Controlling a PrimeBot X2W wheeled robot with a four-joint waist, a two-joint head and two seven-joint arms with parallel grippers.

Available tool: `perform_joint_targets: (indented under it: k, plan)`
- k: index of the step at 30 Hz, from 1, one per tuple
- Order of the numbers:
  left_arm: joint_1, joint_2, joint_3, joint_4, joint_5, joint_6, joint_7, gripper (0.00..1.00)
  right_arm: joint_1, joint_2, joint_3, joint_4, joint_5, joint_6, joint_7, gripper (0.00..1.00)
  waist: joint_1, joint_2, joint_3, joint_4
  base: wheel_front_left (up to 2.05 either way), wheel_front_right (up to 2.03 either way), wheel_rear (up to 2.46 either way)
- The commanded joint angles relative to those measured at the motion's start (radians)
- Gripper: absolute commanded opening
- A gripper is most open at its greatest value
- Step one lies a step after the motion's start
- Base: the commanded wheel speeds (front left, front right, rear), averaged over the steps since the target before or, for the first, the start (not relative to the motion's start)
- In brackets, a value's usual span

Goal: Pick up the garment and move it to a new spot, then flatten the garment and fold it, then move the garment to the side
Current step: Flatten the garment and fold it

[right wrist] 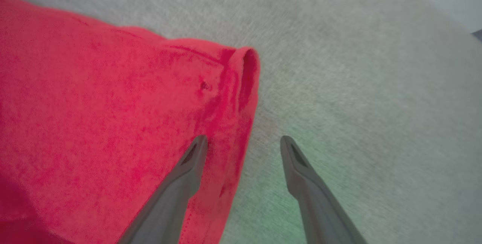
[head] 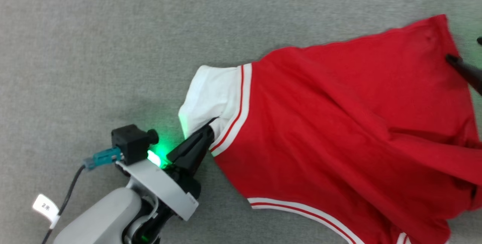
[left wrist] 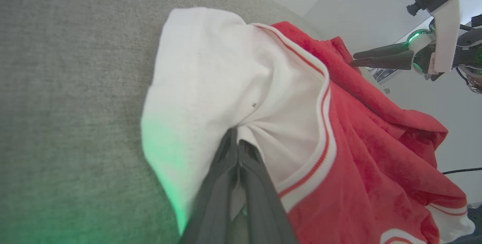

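You've got soft matt cloth on the garment (head: 339,123): the red body looks slightly fuzzy up close and is creased into loose folds. Its white sleeve (head: 211,93) is the same dull cloth, a bit smoother, and the striped trim (head: 244,93) has the same finish. The surface under it (head: 113,29) is grey, matt, with a short rough weave like carpet or felt. On the left gripper (head: 214,121) the fingers (left wrist: 222,191) look like smooth, dark, matt hard plastic; the right gripper (right wrist: 244,138) is the same, dull grey. Your left wrist bracket (head: 158,183) is pale and smooth, plastic or painted metal, can't tell. The forearm shell (head: 101,217) is light grey with a faint sheen. The cable (head: 67,199) is black and rubbery, with a papery white tag (head: 45,207).
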State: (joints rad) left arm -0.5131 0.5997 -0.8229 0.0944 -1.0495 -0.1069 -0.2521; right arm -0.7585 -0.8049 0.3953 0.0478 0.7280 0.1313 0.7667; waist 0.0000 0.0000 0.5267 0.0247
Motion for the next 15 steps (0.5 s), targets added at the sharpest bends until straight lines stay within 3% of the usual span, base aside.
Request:
perform_joint_targets:
  k: [1,5,6,7,8,15]
  plan:
    - [-0.012,-0.021,-0.013,0.041,-0.001,-0.014,0.012,0.0,-0.028,-0.002,0.047,0.037,-0.011,-0.001,0.003,1.0,0.0,0.0,0.026,0.029,0.0,0.0,0.0]
    - [-0.03,-0.042,-0.03,0.062,0.007,-0.018,0.011,0.0,-0.066,0.005,0.146,0.12,0.014,-0.001,-0.007,1.0,0.0,0.0,0.035,0.04,0.0,0.0,0.0]
    - [-0.032,-0.045,-0.033,0.067,0.007,-0.019,0.01,0.0,-0.069,0.006,0.163,0.133,0.03,-0.001,-0.011,0.86,0.0,0.0,0.036,0.041,0.0,0.0,0.0]
    - [-0.034,-0.048,-0.035,0.073,0.007,-0.019,0.01,0.0,-0.075,0.008,0.178,0.144,0.044,-0.001,-0.011,0.39,0.0,0.0,0.037,0.04,0.0,0.0,0.0]
    - [-0.035,-0.05,-0.036,0.079,0.007,-0.02,0.01,0.0,-0.078,0.009,0.192,0.15,0.058,-0.001,-0.014,0.0,0.0,0.0,0.037,0.039,0.0,0.0,0.0]
    - [-0.084,-0.031,0.012,0.081,-0.03,-0.024,0.001,0.0,-0.176,0.03,0.159,0.19,0.12,-0.001,-0.16,0.0,0.0,0.0,0.023,0.021,0.0,0.0,0.0]
